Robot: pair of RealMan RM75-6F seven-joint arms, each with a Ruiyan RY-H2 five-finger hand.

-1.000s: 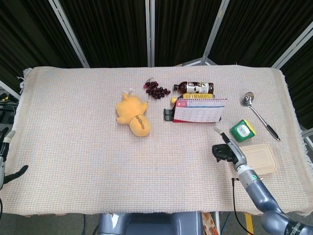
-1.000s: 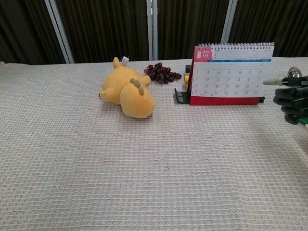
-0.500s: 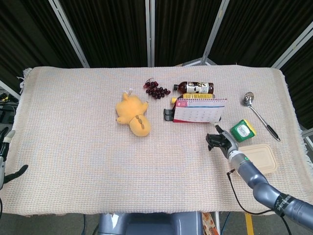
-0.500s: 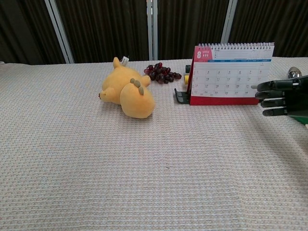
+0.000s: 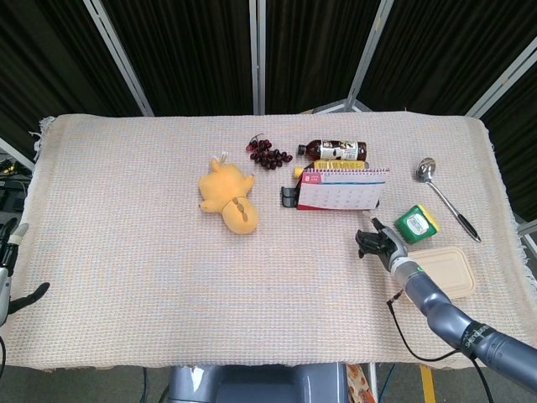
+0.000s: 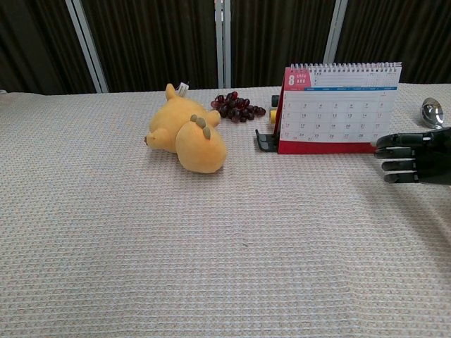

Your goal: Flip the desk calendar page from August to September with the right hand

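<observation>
The desk calendar (image 5: 341,189) (image 6: 338,108) stands upright behind the table's middle, showing its August page with a red corner and white spiral binding on top. My right hand (image 5: 375,241) (image 6: 414,155) hovers just in front of the calendar's lower right corner, fingers stretched toward it and holding nothing. Its fingertips (image 6: 380,149) sit right beside the calendar's bottom right edge; contact cannot be told. My left hand (image 5: 10,277) hangs at the far left edge of the head view, off the table, fingers apart and empty.
A yellow plush toy (image 5: 229,197) lies left of the calendar. Dark grapes (image 5: 268,154) and a bottle (image 5: 336,150) lie behind it. A green tin (image 5: 416,222), a beige lidded box (image 5: 445,270) and a spoon (image 5: 443,196) sit at the right.
My right hand moved up the table toward the calendar's lower right corner and turned. Over the last half second it shifted only slightly.
</observation>
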